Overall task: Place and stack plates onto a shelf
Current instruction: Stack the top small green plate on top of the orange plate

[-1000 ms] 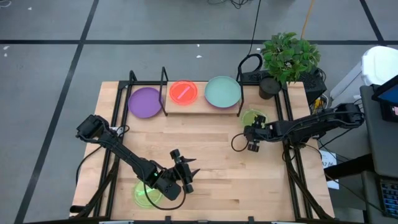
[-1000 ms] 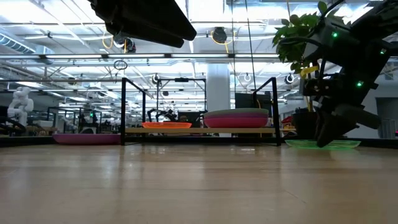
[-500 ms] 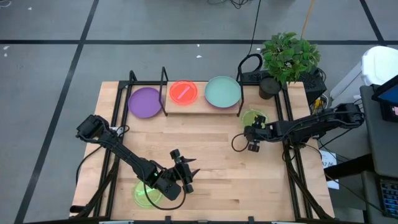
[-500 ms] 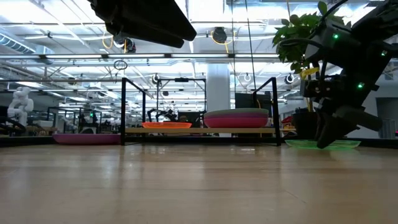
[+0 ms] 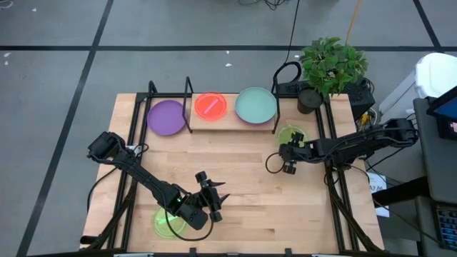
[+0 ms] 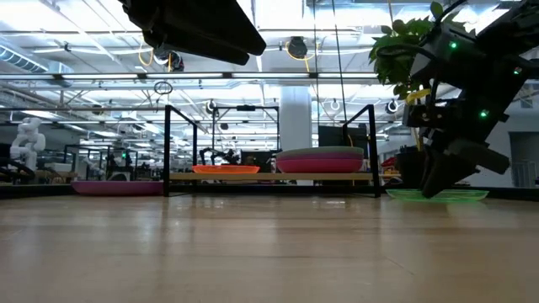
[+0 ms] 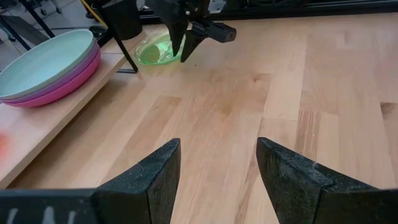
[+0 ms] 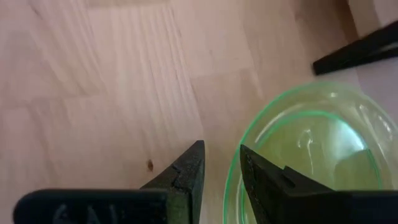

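Plates on the shelf (image 5: 232, 121) read differently by view. From above only a red plate (image 5: 211, 106) and a teal plate (image 5: 255, 105) showed on the plank, with a purple plate (image 5: 167, 117) on the surface just beyond the shelf's left frame. The left wrist view showed that the teal plate topped a stack, with purple and magenta rims beneath it; the low view showed the same stack as bands of colour.

One green plate (image 5: 290, 135) lay on the surface just off the shelf's right end, near a potted plant (image 5: 330, 66). The right gripper (image 5: 283, 153) was low at this plate's edge. Its own wrist view showed the two fingers (image 8: 186, 171) slightly apart, one outside the rim and one just over it, the rim passing between the tips; whether they touched it I could not tell. The low view showed the tips reaching down to the plate's edge.

A second green plate (image 5: 167, 223) lay near the front left corner of the surface, partly covered by the left arm in the high view. The left gripper (image 5: 214, 198) hung over bare wood beside it, fingers (image 7: 149, 180) apart and empty.

Any other plates could not be made out.
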Controlling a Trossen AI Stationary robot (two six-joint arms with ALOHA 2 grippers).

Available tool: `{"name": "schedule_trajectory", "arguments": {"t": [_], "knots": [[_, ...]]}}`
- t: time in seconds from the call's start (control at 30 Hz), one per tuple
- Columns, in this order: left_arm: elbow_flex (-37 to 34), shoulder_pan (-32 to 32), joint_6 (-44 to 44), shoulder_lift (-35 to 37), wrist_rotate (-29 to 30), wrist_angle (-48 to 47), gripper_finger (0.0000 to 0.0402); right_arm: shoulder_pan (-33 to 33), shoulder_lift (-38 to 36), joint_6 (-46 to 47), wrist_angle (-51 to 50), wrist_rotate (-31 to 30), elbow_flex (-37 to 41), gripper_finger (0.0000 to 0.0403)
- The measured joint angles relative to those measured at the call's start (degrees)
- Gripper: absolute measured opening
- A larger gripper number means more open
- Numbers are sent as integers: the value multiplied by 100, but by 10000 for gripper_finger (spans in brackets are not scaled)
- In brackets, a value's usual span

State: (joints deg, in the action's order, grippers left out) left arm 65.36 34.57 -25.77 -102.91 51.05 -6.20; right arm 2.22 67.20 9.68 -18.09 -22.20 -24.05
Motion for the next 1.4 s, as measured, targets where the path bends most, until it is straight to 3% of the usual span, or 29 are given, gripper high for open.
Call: {"name": "schedule_trajectory", "arguments": {"t": [0.3, 0.43, 0.7, 0.9, 1.4], "knots": [[0, 0, 3, 0, -1, 2, 216, 15, -91, -53, -102, 351, -513, 84], [0, 0, 19, 0, -2, 2, 216, 40, -141, -171, -830, 590, -1203, 84], [0, 2, 16, 0, -2, 17, 216, 42, -398, 5, -2625, 393, -2087, 84], [2, 11, 8, 0, -9, 41, 216, 42, -901, 1146, -2667, 144, -1623, 84], [2, -4, 21, 0, -17, 95, 216, 46, -1064, 1024, -1485, 285, -421, 94]]}}
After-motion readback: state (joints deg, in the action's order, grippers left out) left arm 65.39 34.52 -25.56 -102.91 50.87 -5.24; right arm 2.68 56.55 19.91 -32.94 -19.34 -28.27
